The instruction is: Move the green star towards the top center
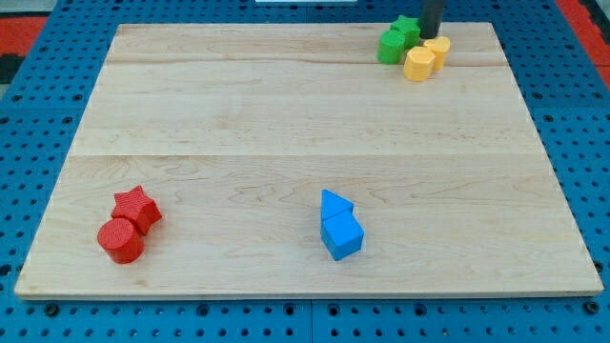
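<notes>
- Eight small plastic blocks sit in groups on the pale wooden board (286, 124); wide bare wood lies between them.
- Green star block (407, 29) sits near the view's top right edge, touching a green block (390, 47).
- Two yellow blocks (417, 64) (438, 50) sit just beside them.
- My tip (431, 35), a plain rod with nothing to open or close, stands just right of the star.
- Red star (136, 208), red cylinder (121, 241) and two blue blocks (335, 207) (342, 236) lie near the bottom edge.
</notes>
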Robot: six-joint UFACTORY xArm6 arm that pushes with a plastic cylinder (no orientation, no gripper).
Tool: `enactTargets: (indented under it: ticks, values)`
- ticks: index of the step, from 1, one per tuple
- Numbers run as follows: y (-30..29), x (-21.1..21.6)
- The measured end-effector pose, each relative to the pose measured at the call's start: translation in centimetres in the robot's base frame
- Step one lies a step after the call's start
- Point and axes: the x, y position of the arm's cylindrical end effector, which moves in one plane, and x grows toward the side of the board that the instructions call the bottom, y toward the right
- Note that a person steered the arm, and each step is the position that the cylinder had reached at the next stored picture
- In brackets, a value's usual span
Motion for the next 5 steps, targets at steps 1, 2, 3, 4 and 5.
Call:
enactTargets:
  ticks: [1, 2, 3, 4, 5]
  values:
    - [-3.3, 0.0]
    - [-7.2, 0.0]
    - [-11.5, 0.0]
    - [-14.6, -0.3]
    - [-15.4, -1.2]
